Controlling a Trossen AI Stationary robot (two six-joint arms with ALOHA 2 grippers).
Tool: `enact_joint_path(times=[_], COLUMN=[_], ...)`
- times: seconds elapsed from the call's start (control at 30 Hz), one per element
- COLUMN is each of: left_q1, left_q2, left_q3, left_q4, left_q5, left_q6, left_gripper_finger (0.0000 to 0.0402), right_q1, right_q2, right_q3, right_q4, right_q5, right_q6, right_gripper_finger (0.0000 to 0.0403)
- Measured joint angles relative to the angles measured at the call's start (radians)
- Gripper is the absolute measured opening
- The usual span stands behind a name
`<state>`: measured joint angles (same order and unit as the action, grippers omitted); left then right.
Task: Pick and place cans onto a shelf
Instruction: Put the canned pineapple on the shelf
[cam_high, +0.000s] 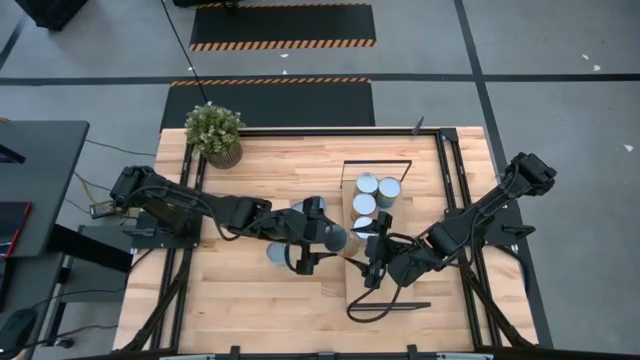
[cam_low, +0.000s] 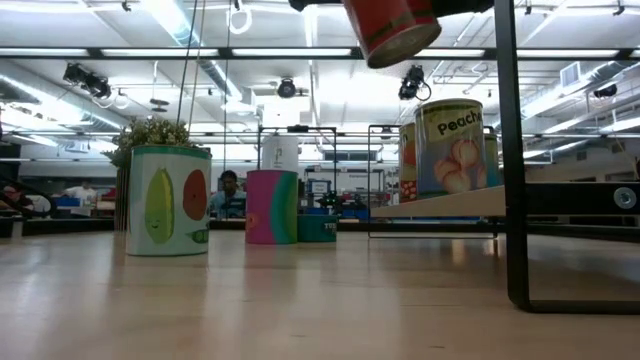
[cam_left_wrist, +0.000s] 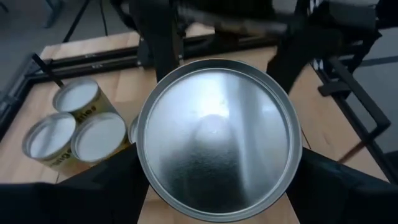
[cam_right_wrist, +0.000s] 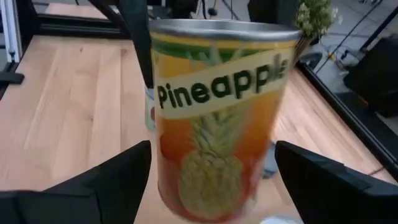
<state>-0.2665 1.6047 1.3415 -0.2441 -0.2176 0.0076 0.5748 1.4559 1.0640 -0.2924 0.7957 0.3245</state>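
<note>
Tools (cam_high: 335, 240) (left, right (cam_high: 372, 240)) each grip cans (cam_left_wrist: 217, 137).

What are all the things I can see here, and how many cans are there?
cans on the shelf: four, silver tops, bunched at the far end
cans on the table: at least two, silver tops, beside the left arm
silver-topped can: one, held in the left gripper
Pineapple can: one, orange and yellow, held in the right gripper
shelf: one, light wood with a black frame, on the right half of the table
plant: one, green, in a pot at the far left corner
table: one, light wood
left gripper: one, dark, mid-table, closed on its can
right gripper: one, dark, over the shelf, closed on its can
</note>
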Motion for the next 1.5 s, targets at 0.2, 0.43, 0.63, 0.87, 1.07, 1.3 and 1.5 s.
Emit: enact_joint_path(times=[0.2, 0.43, 0.63, 0.87, 1.07, 1.3, 1.5], left_q1=[0.0, -0.001, 0.002, 0.0, 0.002, 0.009, 0.011], left_q2=[0.0, 0.0, 0.0, 0.0, 0.0, -0.001, -0.001], left_q3=[0.0, 0.0, 0.0, 0.0, 0.0, 0.0, 0.0], left_q4=[0.038, 0.039, 0.039, 0.044, 0.035, 0.031, 0.044], left_q5=[-0.003, -0.003, -0.002, -0.036, 0.005, 0.027, -0.004], left_q6=[0.016, 0.045, 0.047, 0.025, 0.052, 0.05, 0.05], left_gripper_finger=[0.0318, 0.0318, 0.0318, 0.0319, 0.0319, 0.0319, 0.0319], right_q1=[-0.033, -0.045, -0.046, -0.046, -0.046, -0.048, -0.05], right_q2=[0.0, 0.0, 0.0, 0.0, 0.0, 0.0, -0.001], right_q3=[-0.027, -0.027, -0.027, -0.027, -0.027, -0.027, -0.027], right_q4=[0.103, 0.135, 0.133, 0.136, 0.131, 0.131, 0.133], right_q5=[-0.033, -0.037, -0.034, -0.04, -0.035, -0.035, -0.036], right_q6=[-0.052, -0.087, -0.091, -0.102, -0.097, -0.092, -0.096], right_gripper_finger=[0.035, 0.0337, 0.0311, 0.0314, 0.0314, 0.0314, 0.0314])
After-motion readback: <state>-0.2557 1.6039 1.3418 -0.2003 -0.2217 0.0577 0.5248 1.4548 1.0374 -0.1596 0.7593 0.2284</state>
